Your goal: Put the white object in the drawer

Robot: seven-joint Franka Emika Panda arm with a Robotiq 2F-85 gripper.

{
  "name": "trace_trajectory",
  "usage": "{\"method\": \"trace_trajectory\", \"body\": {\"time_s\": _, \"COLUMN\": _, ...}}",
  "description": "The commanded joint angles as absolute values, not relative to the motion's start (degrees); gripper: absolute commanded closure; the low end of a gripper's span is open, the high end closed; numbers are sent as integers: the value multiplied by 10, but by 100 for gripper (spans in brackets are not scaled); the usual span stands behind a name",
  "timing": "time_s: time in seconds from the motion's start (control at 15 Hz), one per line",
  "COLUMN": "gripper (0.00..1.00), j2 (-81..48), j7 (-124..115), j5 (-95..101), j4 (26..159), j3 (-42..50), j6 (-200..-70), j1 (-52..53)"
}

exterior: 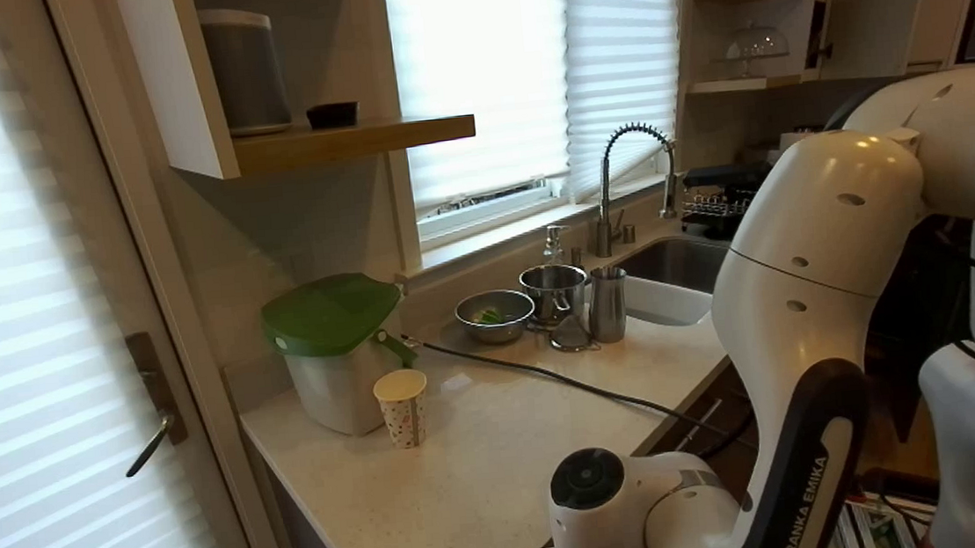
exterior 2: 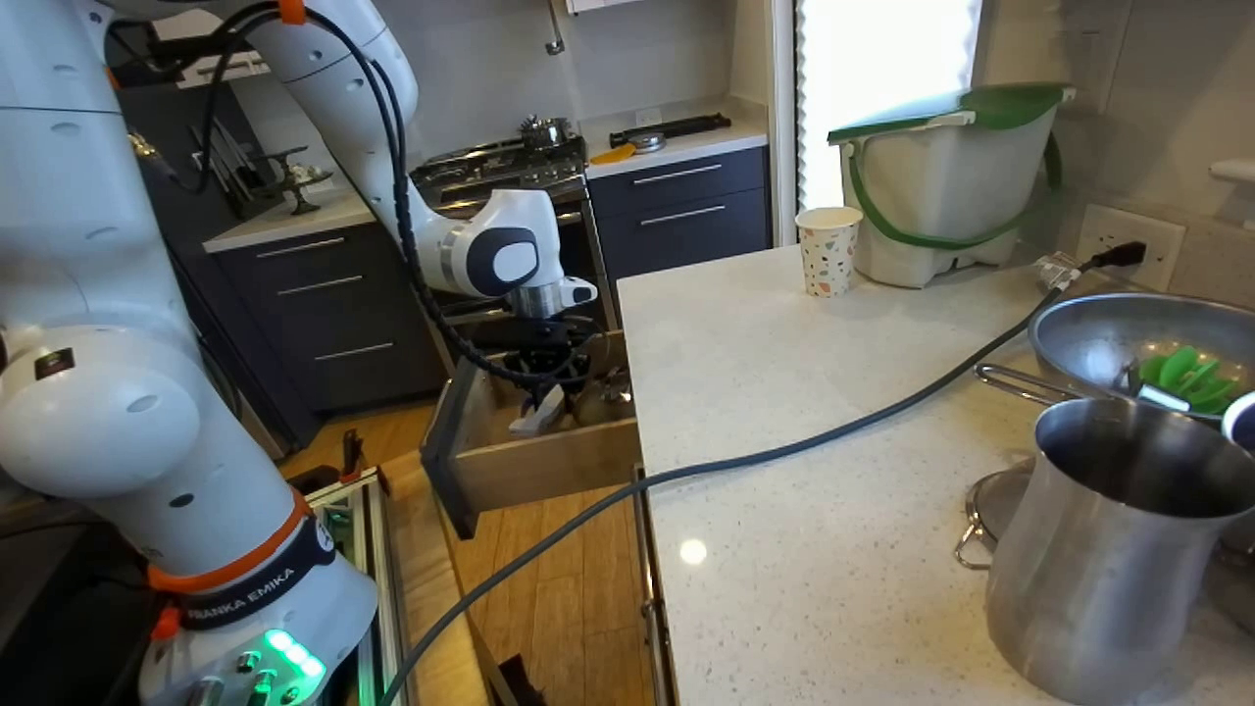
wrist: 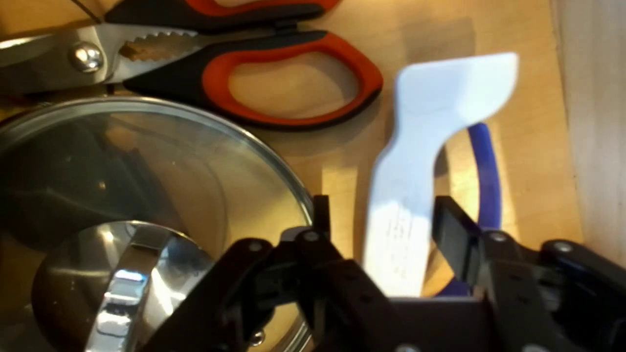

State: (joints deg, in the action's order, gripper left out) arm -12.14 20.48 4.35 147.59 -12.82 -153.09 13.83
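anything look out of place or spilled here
The dark cable runs from near the wall outlet across the counter and off its edge, close to the open drawer; strung over a worktop, it looks odd and might snag. I see no spill.

- The scraper [wrist: 403, 181] lies in the drawer [exterior 2: 549, 466], right of the lid [wrist: 161, 205] in the wrist view.
- The cup [exterior 2: 828, 255] stands on the countertop [exterior 2: 765, 382] beside the container [exterior 2: 941, 181].

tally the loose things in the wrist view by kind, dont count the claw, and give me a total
Pair of scissors: 1
Clear lid: 1
White scraper-shaped object: 1
Blue curved thing, partly hidden: 1
Total: 4 that I can make out; the dark left edge is hard to read.
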Motion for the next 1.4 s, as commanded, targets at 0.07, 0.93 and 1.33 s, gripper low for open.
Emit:
{"method": "trace_trajectory", "body": {"time_s": 0.07, "gripper": 4, "j2": -69, "j7": 203, "j5": 46, "j4": 1480, "j3": -140, "j6": -1510, "j1": 122}}
{"method": "trace_trajectory", "body": {"time_s": 0.93, "gripper": 0, "j2": 142, "j7": 270, "j5": -26, "j4": 1434, "j3": -115, "j6": -1259, "j1": 146}}
{"method": "trace_trajectory", "body": {"time_s": 1.33, "gripper": 0, "j2": 153, "j7": 272, "j5": -36, "j4": 1420, "j3": -107, "j6": -1247, "j1": 154}}
